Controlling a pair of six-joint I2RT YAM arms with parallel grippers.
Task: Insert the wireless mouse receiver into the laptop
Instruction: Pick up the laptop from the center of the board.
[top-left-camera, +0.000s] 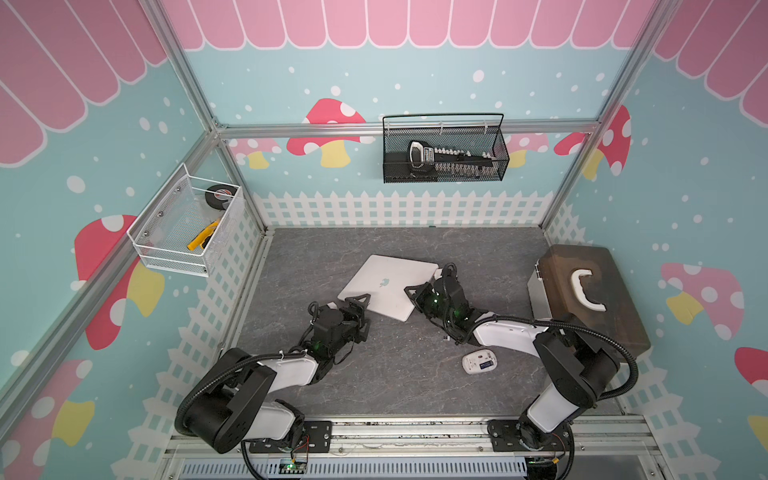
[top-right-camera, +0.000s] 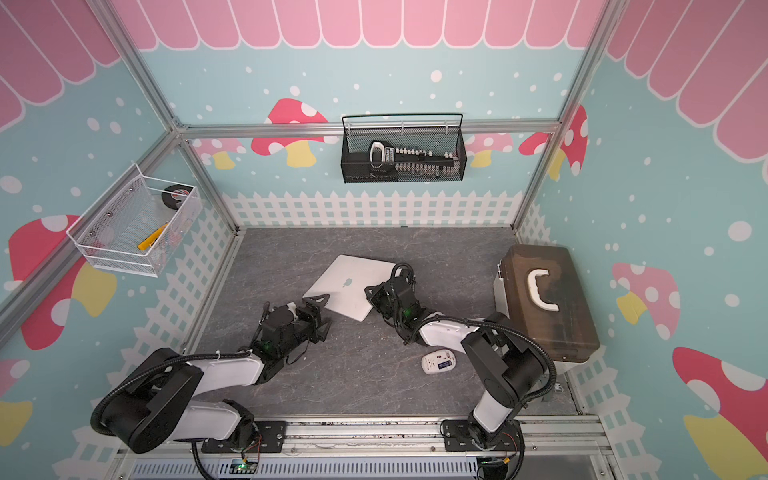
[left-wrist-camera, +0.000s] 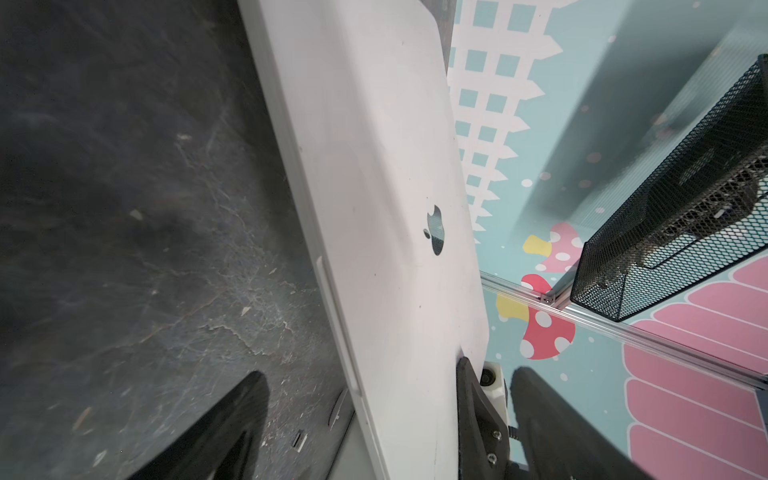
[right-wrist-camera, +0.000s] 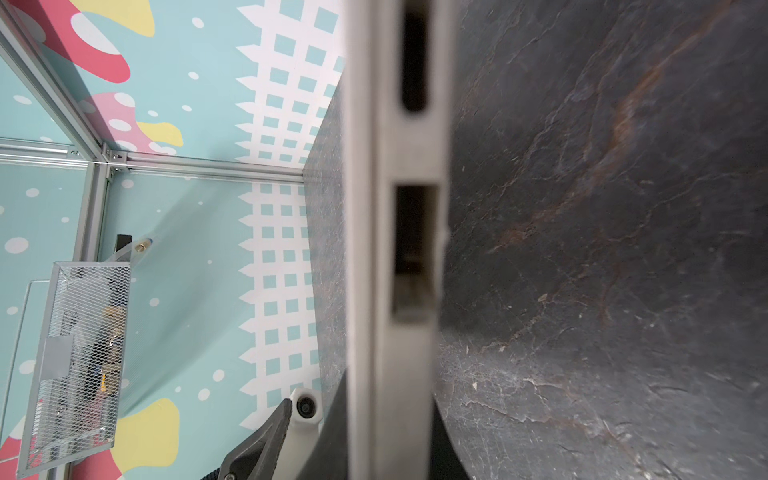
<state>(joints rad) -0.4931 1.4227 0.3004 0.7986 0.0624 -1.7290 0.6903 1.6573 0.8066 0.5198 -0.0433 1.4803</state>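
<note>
The laptop (top-left-camera: 384, 282) (top-right-camera: 347, 282), silver-grey and closed, is held askew above mid-table. My right gripper (top-left-camera: 412, 291) (right-wrist-camera: 390, 390) is shut on its near right edge, one finger on each face. That edge (right-wrist-camera: 399, 374) shows a rectangular port (right-wrist-camera: 415, 249). My left gripper (top-left-camera: 360, 305) (left-wrist-camera: 388, 372) stands open at the near left edge. The slab passes between its wide-apart fingers (left-wrist-camera: 232, 415) with gaps on both sides. A tiny pale stub (top-left-camera: 446, 338), seemingly the wireless mouse receiver, lies on the table beside my right forearm.
A white mouse (top-left-camera: 478, 363) (top-right-camera: 438, 361) lies belly-up near the front right. A brown box (top-left-camera: 590, 299) with a white handle stands at the right wall. A black mesh basket (top-left-camera: 444, 153) hangs on the back wall. A white one (top-left-camera: 187, 224) hangs on the left wall.
</note>
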